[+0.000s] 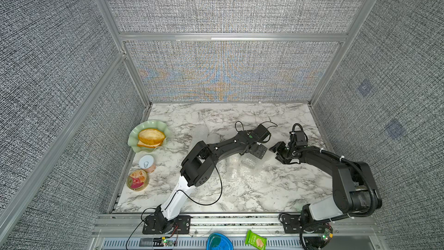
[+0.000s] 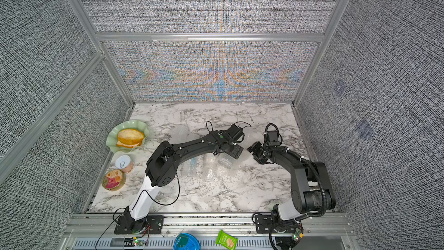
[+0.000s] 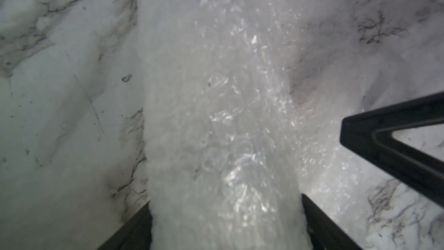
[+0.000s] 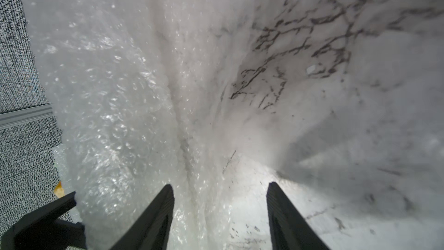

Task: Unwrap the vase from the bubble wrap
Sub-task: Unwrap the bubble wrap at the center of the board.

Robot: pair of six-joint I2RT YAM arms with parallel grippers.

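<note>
The bubble wrap (image 1: 240, 168) (image 2: 216, 168) lies crinkled and whitish on the marble mid-table in both top views. In the left wrist view a thick roll of it (image 3: 221, 116) fills the span of my left gripper (image 3: 225, 203) (image 1: 258, 152), touching both fingers. The vase is hidden; only wrap shows. My right gripper (image 4: 220, 185) (image 1: 277, 151) faces the left one from the right. Its jaws stand apart over a raised fold of the sheet (image 4: 192, 164) without pinching it. One right finger (image 3: 384, 135) shows beside the roll.
A green plate (image 1: 134, 138) with bread stands at the left edge, with a can (image 1: 147, 163) and a round tin (image 1: 137, 179) in front of it. More wrap (image 1: 200, 131) lies behind the left arm. Woven walls enclose three sides.
</note>
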